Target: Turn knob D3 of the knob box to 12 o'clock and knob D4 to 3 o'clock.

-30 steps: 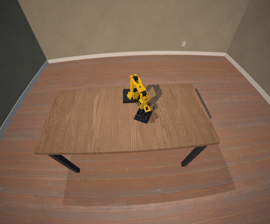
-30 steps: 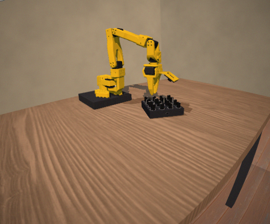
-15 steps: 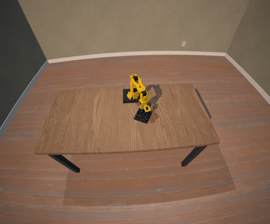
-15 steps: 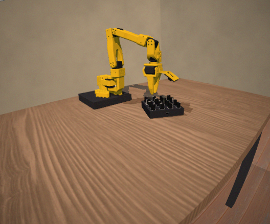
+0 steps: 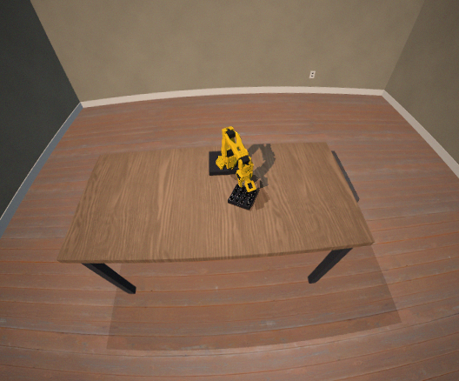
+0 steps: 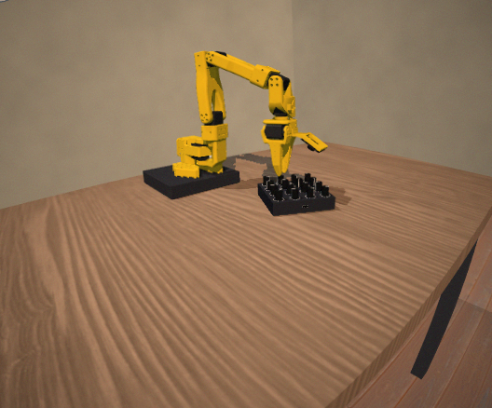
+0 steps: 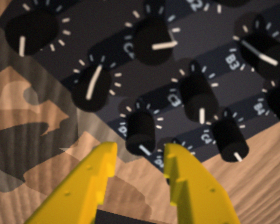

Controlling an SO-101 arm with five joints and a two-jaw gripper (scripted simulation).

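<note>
The black knob box (image 5: pixel 242 197) lies on the table in front of the arm's base; it also shows in the exterior view (image 6: pixel 296 194). In the wrist view, row D runs along the box's near edge. Knob D3 (image 7: pixel 140 131) is a black knob whose white pointer aims down and to the right. Knob D4 is mostly hidden behind my right finger. Knobs C3 (image 7: pixel 198 97) and C4 (image 7: pixel 230 140) stand beyond. My gripper (image 7: pixel 140 152) hovers just above the box's near edge, close to D3. Its yellow fingers stand a small gap apart with nothing between them.
The arm's black base plate (image 6: pixel 191 179) sits just behind the box. Knobs D2 (image 7: pixel 92 86), C2 (image 7: pixel 153 41) and B3 (image 7: pixel 263 48) stand close around the two named knobs. The table's right edge (image 5: pixel 349 191) is some way off.
</note>
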